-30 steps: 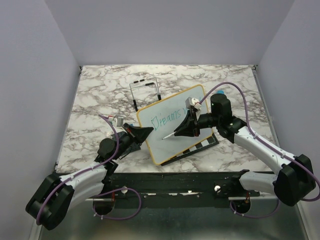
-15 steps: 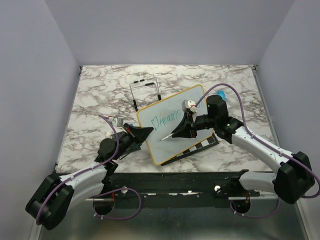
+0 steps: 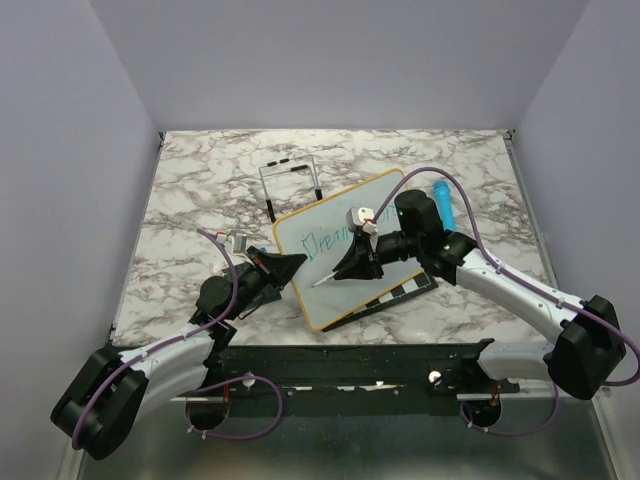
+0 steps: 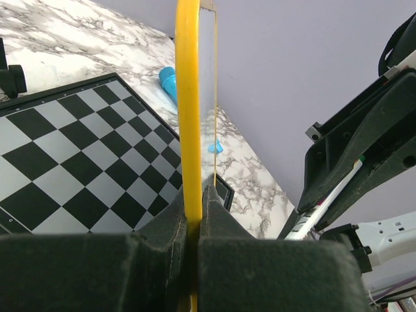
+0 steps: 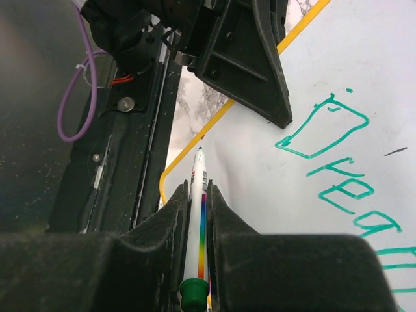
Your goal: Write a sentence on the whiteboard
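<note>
Open tabletop [image 3: 190, 200] left of whiteboard [image 3: 335, 300], wire stand [image 3: 287, 162] behind.

The whiteboard [image 3: 335, 300] is white with a thin yellow-orange frame and rounded corners. It's mid-table [image 3: 200, 200], skewed and tipped up on its edge over the chessboard [image 4: 78, 149]. The sentence [image 5: 344, 188] is teal-green handwriting near the top. I can only read "Drea" plus a partial letter, and below that it's plain white.

Right arm shifted left across the board.
The right gripper [image 3: 340, 272] and its marker [image 3: 324, 280] now lie further left and nearer on the whiteboard [image 3: 322, 305]. The wrist hides more of the sentence [image 3: 322, 241], and the blue cylinder [image 3: 441, 201] at far right is uncovered.
</note>
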`<state>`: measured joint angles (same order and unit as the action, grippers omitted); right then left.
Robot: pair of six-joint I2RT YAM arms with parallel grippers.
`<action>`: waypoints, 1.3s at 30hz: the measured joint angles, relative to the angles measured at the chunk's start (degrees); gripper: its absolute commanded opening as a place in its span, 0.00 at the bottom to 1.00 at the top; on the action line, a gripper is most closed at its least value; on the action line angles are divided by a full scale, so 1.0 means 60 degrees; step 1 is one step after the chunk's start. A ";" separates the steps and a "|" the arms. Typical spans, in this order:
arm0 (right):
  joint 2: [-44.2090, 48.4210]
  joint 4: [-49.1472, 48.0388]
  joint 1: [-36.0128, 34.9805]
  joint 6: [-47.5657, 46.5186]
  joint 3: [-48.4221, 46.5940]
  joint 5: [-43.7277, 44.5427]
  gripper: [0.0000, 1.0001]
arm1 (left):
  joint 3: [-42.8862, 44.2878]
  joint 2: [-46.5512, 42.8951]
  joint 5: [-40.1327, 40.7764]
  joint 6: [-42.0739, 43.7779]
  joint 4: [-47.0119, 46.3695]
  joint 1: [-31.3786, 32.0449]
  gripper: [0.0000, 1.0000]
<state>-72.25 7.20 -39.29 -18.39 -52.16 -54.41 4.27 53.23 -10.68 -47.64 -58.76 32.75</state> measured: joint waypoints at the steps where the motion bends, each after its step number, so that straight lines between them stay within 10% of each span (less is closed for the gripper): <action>1: -0.0015 0.0095 -0.0004 -0.0109 -0.0062 0.0029 0.01 | 0.0000 -0.0018 0.0015 0.0000 0.0025 0.0000 0.00; 39: -0.0776 0.0532 -0.0025 0.0222 -0.0597 0.1297 0.01 | 0.0000 0.0040 0.0113 -0.0124 0.0040 0.0000 0.00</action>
<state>-76.90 10.39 -39.44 -17.06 -55.75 -46.63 4.27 53.47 -10.00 -48.38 -58.52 32.75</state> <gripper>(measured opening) 0.200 0.074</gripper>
